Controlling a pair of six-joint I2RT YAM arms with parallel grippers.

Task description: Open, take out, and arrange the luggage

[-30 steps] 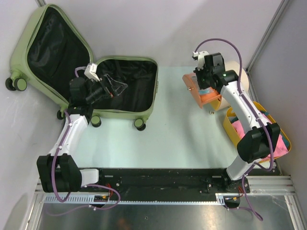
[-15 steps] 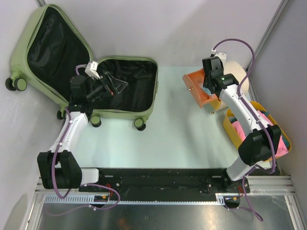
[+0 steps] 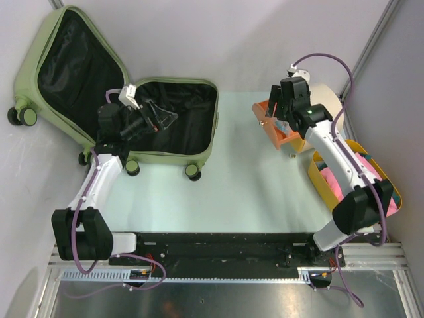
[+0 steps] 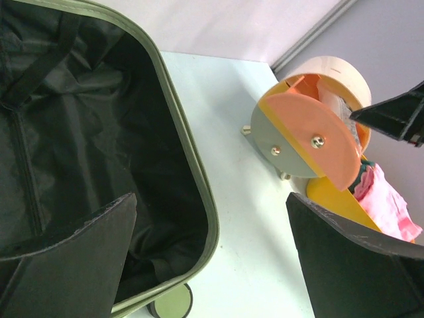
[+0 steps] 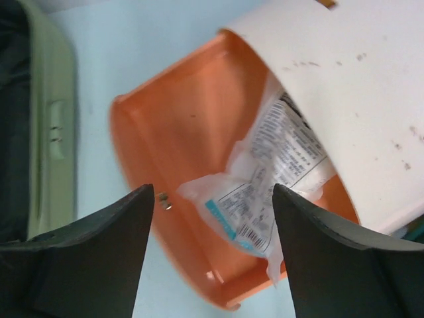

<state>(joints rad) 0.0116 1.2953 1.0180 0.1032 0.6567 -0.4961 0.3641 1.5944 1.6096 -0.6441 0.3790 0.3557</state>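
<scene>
Left gripper (image 3: 161, 117): jaws spread wide and empty. It hangs over the lower half of the luggage (image 3: 213, 132), above the black lining (image 4: 86, 152), touching nothing that we can see

Right gripper (image 5: 212, 195): jaws also parted, with clear space on both sides and nothing clamped. It sits just above the orange tray (image 5: 172, 132) at the far right of the table (image 3: 245, 192)

A white printed packet (image 5: 278, 165) lies in the tray directly below the gap between the right fingers. We cannot tell whether either finger touches it. One end of the packet runs under the edge of the cream drum (image 5: 344, 79), which the tray sticks out from

The luggage lies open at the far left of the table. Its lid is swung back and leans toward the left wall. Its lower shell lies flat, with the wheels (image 3: 192, 171) facing the near edge. We see only lining in both halves

A yellow basket (image 3: 318, 173) stands near the drum on the right, holding pink cloth (image 3: 331, 180). It is well apart from the luggage
</scene>
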